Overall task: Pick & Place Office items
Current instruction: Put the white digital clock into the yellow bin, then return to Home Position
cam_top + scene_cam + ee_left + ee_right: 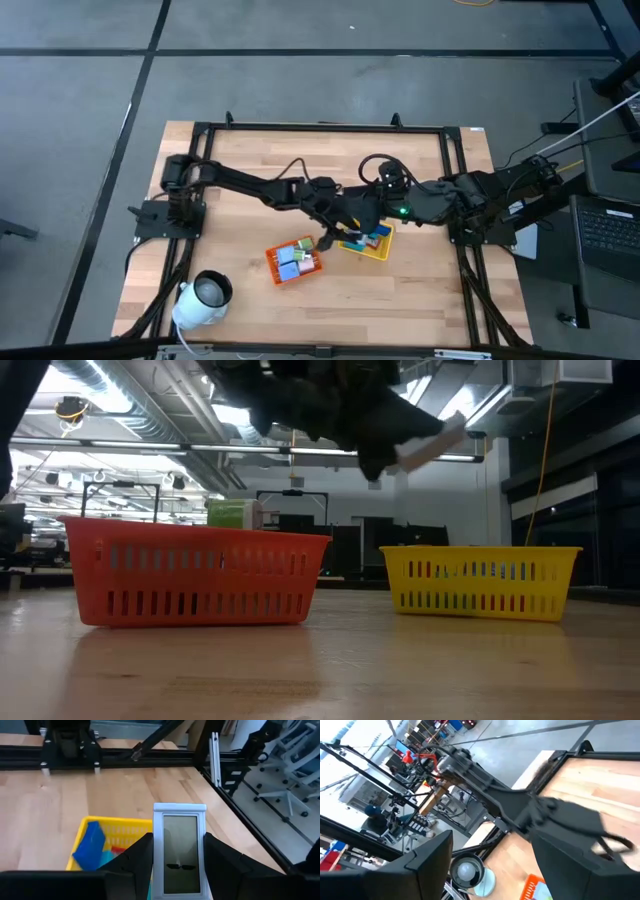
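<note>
My left gripper (332, 236) hangs between the orange tray (278, 268) and the yellow tray (385, 250), shut on a flat white-framed grey office item (179, 850). In the low view that item (428, 444) juts out of the dark gripper, high above the trays. My right gripper (374, 224) hovers open over the yellow tray, its fingers wide apart in the right wrist view (502, 870). Small blue and green pieces (296, 257) lie in the orange tray. A blue piece (90, 845) lies in the yellow tray (120, 825). My left gripper pinches the white-framed item between its two fingers (142, 855), one on each long side of the frame (159, 855). The fingers lie along the item, whose far end (179, 809) sticks out past the fingertips. It is lifted clear, above the yellow tray's edge.
The orange tray (190, 575) and the yellow tray (480, 585) stand side by side on the wooden table. A large white cylinder with a dark hollow (203, 298) lies near the table's near left corner. A black frame (320, 127) rims the table.
</note>
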Tool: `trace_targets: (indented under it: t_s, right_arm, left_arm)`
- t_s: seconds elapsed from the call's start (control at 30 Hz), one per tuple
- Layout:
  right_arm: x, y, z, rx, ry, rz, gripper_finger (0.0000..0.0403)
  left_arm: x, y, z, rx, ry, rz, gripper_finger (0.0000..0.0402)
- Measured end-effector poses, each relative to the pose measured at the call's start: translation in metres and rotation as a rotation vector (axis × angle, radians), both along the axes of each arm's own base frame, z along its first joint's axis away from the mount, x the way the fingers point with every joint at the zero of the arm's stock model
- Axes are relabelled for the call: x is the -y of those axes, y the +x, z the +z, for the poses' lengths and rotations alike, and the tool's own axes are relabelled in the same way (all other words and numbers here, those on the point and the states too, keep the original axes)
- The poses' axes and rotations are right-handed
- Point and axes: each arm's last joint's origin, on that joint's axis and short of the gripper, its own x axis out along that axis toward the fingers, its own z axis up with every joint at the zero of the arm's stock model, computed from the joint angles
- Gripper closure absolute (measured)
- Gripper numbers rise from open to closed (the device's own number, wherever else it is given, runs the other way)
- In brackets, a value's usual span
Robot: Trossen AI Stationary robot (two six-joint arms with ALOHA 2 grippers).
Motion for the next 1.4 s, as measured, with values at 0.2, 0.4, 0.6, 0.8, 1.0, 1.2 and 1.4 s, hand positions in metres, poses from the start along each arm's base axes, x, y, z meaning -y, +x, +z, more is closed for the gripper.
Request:
trace_targets:
  t_s: [0.2, 0.4, 0.6, 0.8, 1.0, 1.2, 1.4]
  right_arm:
    - [-0.004, -0.001, 0.002, 0.022, -0.007, 0.018, 0.0127]
    - [-0.011, -0.004, 0.003, 0.034, -0.020, 0.010, 0.0127]
    - [-0.014, -0.005, 0.004, 0.033, -0.039, 0.004, 0.0127]
    - [-0.014, -0.006, 0.003, 0.030, -0.050, 0.009, 0.0127]
    - [-0.017, -0.018, -0.008, -0.113, -0.169, -0.007, 0.0127]
    - [-0.019, -0.054, -0.005, -0.163, -0.211, -0.097, 0.0127]
    - [-0.022, -0.082, 0.004, -0.115, -0.249, -0.165, 0.0127]
  left_arm:
    - [-0.006, 0.025, -0.009, -0.020, 0.037, 0.035, 0.0250]
    - [-0.016, 0.031, -0.019, -0.070, 0.047, 0.043, 0.0201]
    - [-0.020, 0.032, -0.016, -0.058, 0.033, 0.057, 0.0160]
    - [-0.041, 0.025, 0.000, -0.046, 0.053, 0.130, 0.0152]
    - [-0.090, -0.022, 0.025, -0.245, 0.184, 0.202, 0.0155]
    - [-0.106, -0.106, 0.023, -0.400, 0.082, 0.235, 0.0155]
    - [-0.058, -0.165, 0.009, -0.157, -0.039, 0.357, 0.0156]
